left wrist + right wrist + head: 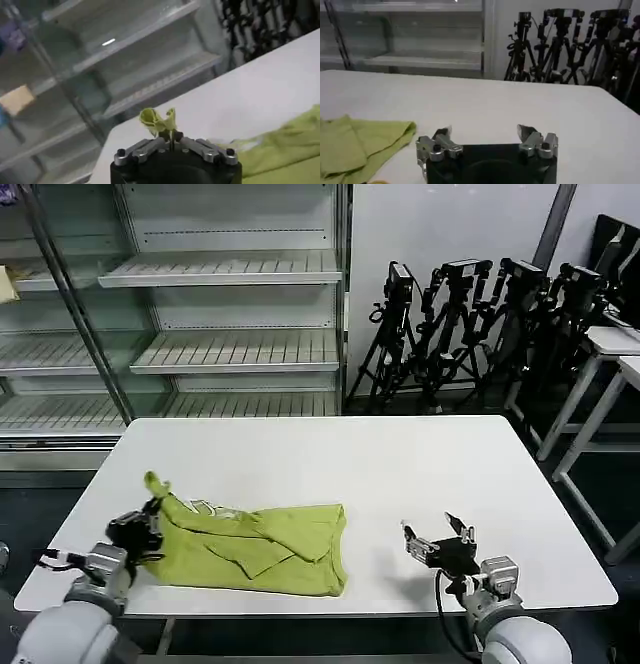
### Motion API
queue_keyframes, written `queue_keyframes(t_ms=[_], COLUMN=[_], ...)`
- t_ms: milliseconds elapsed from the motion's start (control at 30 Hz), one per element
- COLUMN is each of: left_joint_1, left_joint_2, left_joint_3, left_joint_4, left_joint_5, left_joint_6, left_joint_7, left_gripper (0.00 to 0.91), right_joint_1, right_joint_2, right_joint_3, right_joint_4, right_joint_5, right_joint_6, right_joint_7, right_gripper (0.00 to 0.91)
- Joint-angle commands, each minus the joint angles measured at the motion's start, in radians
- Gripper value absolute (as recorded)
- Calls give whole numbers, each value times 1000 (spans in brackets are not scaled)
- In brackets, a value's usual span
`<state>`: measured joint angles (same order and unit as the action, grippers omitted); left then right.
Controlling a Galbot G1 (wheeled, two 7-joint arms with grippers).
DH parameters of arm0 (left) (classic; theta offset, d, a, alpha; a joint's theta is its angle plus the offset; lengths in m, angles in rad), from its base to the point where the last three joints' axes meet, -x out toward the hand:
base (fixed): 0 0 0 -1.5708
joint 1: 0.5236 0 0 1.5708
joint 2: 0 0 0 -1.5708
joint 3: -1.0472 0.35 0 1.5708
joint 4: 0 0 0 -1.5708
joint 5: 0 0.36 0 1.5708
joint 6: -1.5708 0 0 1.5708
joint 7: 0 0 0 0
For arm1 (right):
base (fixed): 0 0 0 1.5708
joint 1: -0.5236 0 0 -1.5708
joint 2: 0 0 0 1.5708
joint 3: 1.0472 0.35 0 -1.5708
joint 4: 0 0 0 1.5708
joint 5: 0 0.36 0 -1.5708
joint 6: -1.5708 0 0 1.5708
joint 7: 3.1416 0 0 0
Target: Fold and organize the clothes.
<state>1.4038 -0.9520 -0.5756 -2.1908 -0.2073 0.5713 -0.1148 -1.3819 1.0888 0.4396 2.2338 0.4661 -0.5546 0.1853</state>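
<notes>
I have the left gripper at the near left corner of the worktop, its jaws pressed together on a pinch of the lime T-shirt; in the left wrist view a small tuft of the T-shirt stands up just past the closed jaws, so the hold is on an edge or corner of the cloth, though I cannot tell which part of the garment it is. The rest of the shirt lies partly folded and rumpled on the worktop, trailing away from those jaws toward the middle, with a bit of white near the neck area just beside the grip. The right gripper sits low over the near right part of the worktop, jaws spread apart and holding nothing; the shirt's nearest edge lies off to one side of them, near but not touching. I judge this fabric thin, soft and very light: it will drape and sag from any single pinch, slide easily on the smooth white surface, and crease wherever it bunches. For a clean fold I would want the free jaws to take the loose edge or corner nearest them, gripping both layers at the hem so the cloth can be held taut between the two arms rather than dragged.
</notes>
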Motion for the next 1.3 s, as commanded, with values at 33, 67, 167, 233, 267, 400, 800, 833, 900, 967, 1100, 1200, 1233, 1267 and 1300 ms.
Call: queue_keyframes(t_ms=[33, 67, 167, 233, 267, 400, 800, 833, 900, 967, 1100, 1200, 1233, 1267, 1300], left_joint_1=[-110, -114, -124, -132, -137, -165, -269, -270, -265, -261, -268, -275, -279, -284, -290], left_joint_2=[-120, -134, -153, -161, -166, -183, -227, -226, -222, -215, -220, -232, -238, -246, -251], left_joint_3=[337, 353, 407, 434, 446, 498, 586, 585, 583, 581, 573, 573, 574, 575, 575], left_joint_4=[-59, -57, -44, -30, -24, 8, 69, 71, 66, 61, 81, 90, 90, 88, 87], left_joint_5=[72, 78, 86, 84, 83, -24, -311, -322, -325, -318, -317, -317, -316, -317, -317], left_joint_6=[5, 5, 5, 6, 6, 6, 7, 8, 8, 7, 7, 5, 4, 2, -13], left_joint_7=[5, 7, 9, 12, 11, 1, -173, -183, -184, -183, -185, -174, -170, -167, -162], left_gripper=[10, 10, 10, 10, 10, 10, 20, 10, 10, 10, 10, 907, 907, 907, 907], right_joint_1=[12, 13, 12, 11, 12, 18, 11, 12, 15, 18, 21, 22, 22, 22, 23], right_joint_2=[-8, -6, 5, 8, 9, 5, -7, -7, -7, -6, -3, -6, -7, -8, -9], right_joint_3=[14, 14, 11, 12, 13, 30, 63, 62, 61, 57, 50, 55, 59, 61, 65], right_joint_4=[-7, -12, -14, -12, -11, -3, 18, 17, 14, 11, 12, 11, 12, 13, 14], right_joint_5=[-11, -12, -24, -26, -29, -30, -27, -27, -27, -28, -28, -26, -26, -25, -23], right_joint_6=[0, 1, 1, 0, 0, -2, -7, -7, -7, -6, -6, -5, -4, -4, -4], right_joint_7=[1, 1, 1, 2, 2, 3, 3, 3, 2, 2, 1, 0, -1, -1, -1], right_gripper=[907, 907, 907, 907, 907, 907, 907, 907, 907, 907, 907, 907, 907, 907, 907])
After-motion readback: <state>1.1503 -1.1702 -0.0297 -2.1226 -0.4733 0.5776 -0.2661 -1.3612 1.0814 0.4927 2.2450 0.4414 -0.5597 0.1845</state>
